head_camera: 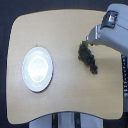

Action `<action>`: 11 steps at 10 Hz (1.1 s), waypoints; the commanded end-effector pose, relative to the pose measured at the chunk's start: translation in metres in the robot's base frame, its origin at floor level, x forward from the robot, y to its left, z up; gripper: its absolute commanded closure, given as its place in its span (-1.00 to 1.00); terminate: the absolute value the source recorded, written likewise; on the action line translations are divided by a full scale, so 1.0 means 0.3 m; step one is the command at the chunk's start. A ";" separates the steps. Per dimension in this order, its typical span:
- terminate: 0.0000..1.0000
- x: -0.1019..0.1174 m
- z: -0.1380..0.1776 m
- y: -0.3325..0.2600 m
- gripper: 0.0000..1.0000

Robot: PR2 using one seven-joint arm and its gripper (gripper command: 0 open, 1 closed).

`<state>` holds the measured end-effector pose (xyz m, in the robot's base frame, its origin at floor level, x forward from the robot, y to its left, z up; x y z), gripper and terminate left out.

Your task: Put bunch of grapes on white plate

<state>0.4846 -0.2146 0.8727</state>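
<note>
Soft, low-resolution overhead shot, evenly lit.
Glare whitens the plate (37,69); table (65,100) edges look blurred and blocky.

Dark purple-black bunch of grapes (88,56), glossy white plate (37,69) (plain), light tan wooden table (70,95)

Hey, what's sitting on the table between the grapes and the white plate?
Nothing. In the exterior view, only bare wooden table lies between the grapes and the plate.
</note>
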 end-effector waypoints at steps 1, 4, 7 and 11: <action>-1.00 0.001 -0.149 0.123 -1.00; -1.00 0.033 -0.231 0.141 -1.00; -1.00 0.046 -0.303 0.163 -1.00; -1.00 0.025 -0.400 0.227 -1.00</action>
<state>0.4938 -0.1645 0.7863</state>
